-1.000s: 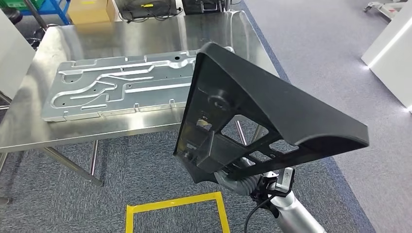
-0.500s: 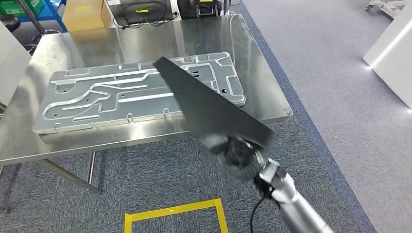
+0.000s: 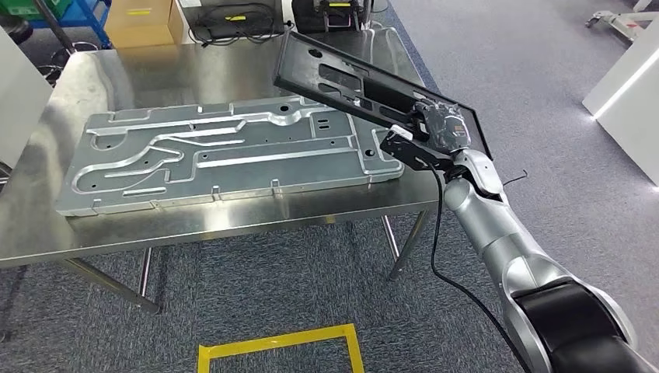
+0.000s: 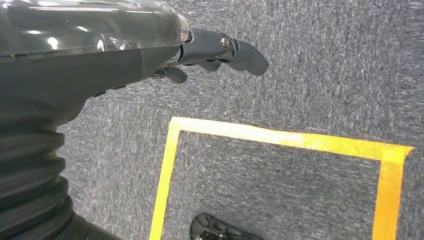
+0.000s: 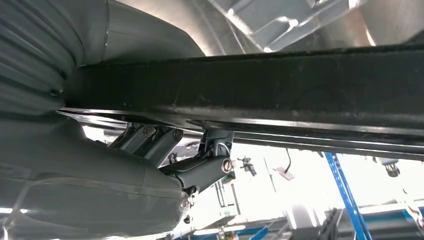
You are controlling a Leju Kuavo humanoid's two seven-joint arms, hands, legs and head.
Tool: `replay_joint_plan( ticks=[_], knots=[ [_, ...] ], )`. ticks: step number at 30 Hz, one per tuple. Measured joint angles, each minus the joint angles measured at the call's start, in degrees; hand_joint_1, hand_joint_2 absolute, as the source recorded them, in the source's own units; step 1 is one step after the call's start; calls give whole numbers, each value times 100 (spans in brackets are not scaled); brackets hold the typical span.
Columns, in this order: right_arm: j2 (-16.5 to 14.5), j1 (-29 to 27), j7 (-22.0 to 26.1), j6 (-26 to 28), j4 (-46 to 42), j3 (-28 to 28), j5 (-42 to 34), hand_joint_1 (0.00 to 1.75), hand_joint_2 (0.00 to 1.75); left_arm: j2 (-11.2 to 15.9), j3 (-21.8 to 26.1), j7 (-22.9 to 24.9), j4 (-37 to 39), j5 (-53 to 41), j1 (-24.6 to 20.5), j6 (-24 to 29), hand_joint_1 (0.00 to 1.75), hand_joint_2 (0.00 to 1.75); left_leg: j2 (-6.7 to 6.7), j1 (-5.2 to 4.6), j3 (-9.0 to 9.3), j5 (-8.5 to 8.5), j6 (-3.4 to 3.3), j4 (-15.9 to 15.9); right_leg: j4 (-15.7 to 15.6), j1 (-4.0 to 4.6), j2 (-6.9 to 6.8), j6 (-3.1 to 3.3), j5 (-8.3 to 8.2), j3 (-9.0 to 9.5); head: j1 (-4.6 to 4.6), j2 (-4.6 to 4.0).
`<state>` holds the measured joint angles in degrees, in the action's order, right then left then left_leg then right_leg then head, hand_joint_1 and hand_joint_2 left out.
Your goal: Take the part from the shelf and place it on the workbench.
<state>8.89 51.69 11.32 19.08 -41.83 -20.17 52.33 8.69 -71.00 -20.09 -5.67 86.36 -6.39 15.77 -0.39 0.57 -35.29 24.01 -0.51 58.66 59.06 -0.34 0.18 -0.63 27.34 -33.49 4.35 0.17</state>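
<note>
Surface (image 3: 194,221): grey metal plate (image 3: 225,159) covers its middle. Black part (image 3: 350,81) held tilted above far right corner, grasped by right robot hand (image 3: 439,124). Left robot hand (image 4: 220,52) released, hanging. Advice: level part, lower onto bare steel beside plate.

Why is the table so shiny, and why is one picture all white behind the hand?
Head view: the steel workbench mirrors the room lights, so pale glare streaks its top. Right wrist view: the camera looks up past the black part held by the right hand toward bright lights, so the background is washed out white. Left wrist view: evenly lit carpet, sharp, with the left hand over it.
</note>
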Motion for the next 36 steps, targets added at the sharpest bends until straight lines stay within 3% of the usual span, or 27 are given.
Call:
replay_joint_plan(
  ticks=[2,4,5,6,7,9,11,14,16,17,19,21,22,23,25,27,31,33,35,36],
  knots=[
    [-4,175,-204,9,236,-89,420,175,175,-1,-18,-9,-1,0,-23,-3,0,175,2,18,43,-2,-58,-48,450,-12,1,-44,236,-217,-1,0],
    [-25,378,-511,-115,533,-267,1090,175,175,-1,-50,-21,-1,0,-46,-11,0,175,0,11,56,15,-95,-51,1244,-23,-1,-72,521,-654,-1,0],
    [-61,456,-683,-259,691,-376,1448,175,175,-1,-71,-26,-1,0,-52,-15,0,175,-3,9,65,25,-102,-48,1534,-29,-2,-81,568,-839,-1,0],
    [-115,520,-839,-441,848,-494,1780,175,175,-2,-90,-33,-1,0,-53,-19,0,175,-7,9,77,37,-102,-44,1613,-36,-3,-82,499,-928,-2,0],
    [-193,580,-977,-644,1017,-632,2097,175,175,-2,-107,-42,-1,1,-56,-21,0,175,-13,9,93,53,-95,-37,1459,-41,-4,-73,321,-903,-2,0],
    [-363,698,-1140,-967,1325,-913,2535,175,175,-3,-124,-62,-2,2,-69,-23,0,175,-17,5,119,94,-55,-19,691,-41,-5,-31,-152,-611,-1,0],
    [-532,794,-1186,-1096,1545,-1128,2701,175,175,-2,-132,-80,-3,4,-94,-23,0,175,-9,-15,109,124,-3,1,103,-19,-1,13,-369,-385,0,0],
    [-716,874,-1135,-1132,1765,-1303,2785,175,175,-5,-148,-105,-4,4,-103,-26,0,175,-3,-27,106,141,77,-22,-15,-2,-2,92,-346,-341,-1,0],
    [-817,934,-1046,-1121,1865,-1382,2837,175,175,-8,-154,-146,-5,4,-93,-27,0,175,0,-24,64,266,134,138,-61,-27,-17,167,-343,-287,0,0],
    [-858,956,-1010,-1092,1910,-1417,2860,175,175,-7,-155,-176,-5,4,-89,-28,0,175,3,-19,-26,392,154,361,-82,-39,-26,198,-341,-259,0,0],
    [-914,940,-958,-960,2018,-1469,2879,175,175,-8,-167,-246,-5,3,-81,-31,0,175,6,-6,-383,723,182,1125,-84,-32,-32,234,-324,-232,0,0],
    [-941,854,-923,-747,2108,-1491,2867,175,175,-13,-195,-308,-7,1,-68,-21,0,175,7,3,-701,865,197,1691,-79,-25,-28,243,-311,-218,0,0],
    [-945,802,-913,-600,2144,-1493,2861,175,175,-16,-215,-338,-7,0,-65,1,0,175,7,5,-719,773,197,1666,-74,-24,-24,241,-303,-210,0,0],
    [-950,759,-909,-434,2176,-1493,2865,175,175,-17,-231,-368,-8,-1,-66,36,0,175,8,6,-609,579,190,1389,-68,-24,-18,234,-292,-198,0,0],
    [-970,696,-917,-95,2236,-1493,2900,175,175,-13,-257,-428,-7,-2,-73,128,0,175,11,3,-219,177,160,550,-51,-18,-4,207,-264,-173,0,0],
    [-997,660,-937,159,2283,-1493,2952,175,175,-7,-280,-505,-7,-3,-86,230,0,175,9,-18,19,42,114,56,-40,-4,17,159,-250,-171,0,0],
    [-1028,602,-951,356,2361,-1492,2941,0,0,-2,-372,-678,-8,-11,-104,444,0,175,7,-12,69,20,-6,-50,3,-1,25,34,-200,-185,-1,0],
    [-1020,581,-922,369,2400,-1487,2892,0,0,2,-404,-716,-8,-13,-121,538,0,175,11,7,86,-4,-66,-88,430,-9,17,-17,63,-376,-1,0],
    [-1001,523,-891,380,2432,-1479,2860,0,0,4,-416,-737,-8,-11,-129,598,0,175,10,3,84,0,-92,-86,1195,-14,13,-49,410,-748,-1,0],
    [-991,482,-882,385,2449,-1475,2854,0,0,3,-422,-740,-8,-10,-128,610,0,175,8,1,84,4,-98,-81,1501,-18,13,-59,497,-905,-1,0]
  ],
)
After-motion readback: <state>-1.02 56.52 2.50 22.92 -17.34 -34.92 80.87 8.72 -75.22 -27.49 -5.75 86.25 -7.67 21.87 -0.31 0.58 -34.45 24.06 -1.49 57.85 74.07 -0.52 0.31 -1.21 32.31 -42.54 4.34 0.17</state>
